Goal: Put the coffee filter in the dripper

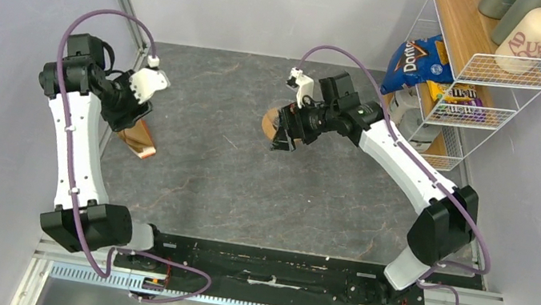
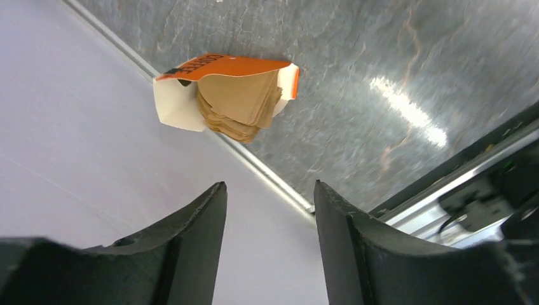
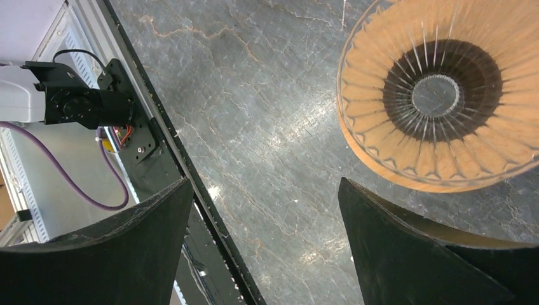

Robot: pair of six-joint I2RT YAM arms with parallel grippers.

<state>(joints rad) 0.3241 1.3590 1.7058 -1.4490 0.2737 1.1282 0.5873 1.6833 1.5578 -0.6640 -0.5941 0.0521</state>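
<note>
While apart, filter (image 2: 238, 101) ahead (left pincer (image 2: 268, 190))

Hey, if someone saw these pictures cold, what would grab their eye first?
Probably the orange packet at the left side, with a stack of tan coffee filters fanning out of its open end. Next comes the dripper, a ribbed glass cone with a wooden ring collar, near the middle. Then the wire shelf at back right, a blue Doritos bag hanging off it.
</note>
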